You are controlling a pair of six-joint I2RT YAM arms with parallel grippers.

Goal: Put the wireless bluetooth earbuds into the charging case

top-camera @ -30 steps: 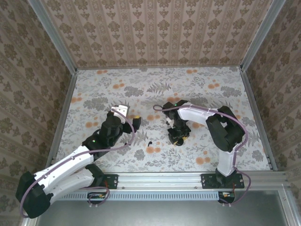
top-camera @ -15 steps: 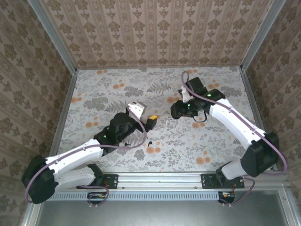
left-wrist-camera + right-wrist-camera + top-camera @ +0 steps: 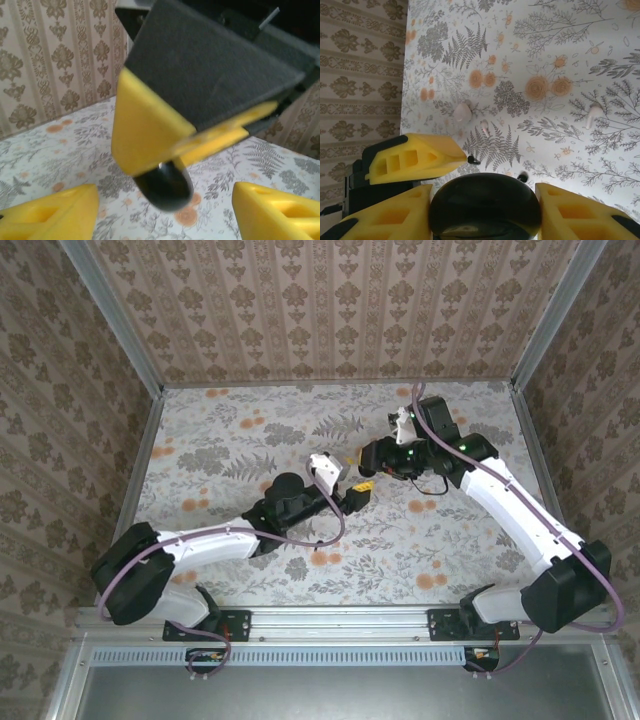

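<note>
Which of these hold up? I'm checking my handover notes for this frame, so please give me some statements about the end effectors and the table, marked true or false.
1. The right end effector grips a black rounded object. True.
2. The left end effector is shut on that object. False: its fingers stand wide apart, open.
3. The two end effectors are close together near the middle of the table. True.
4. The table is plain white. False: it carries a floral print with orange blossoms.
</note>
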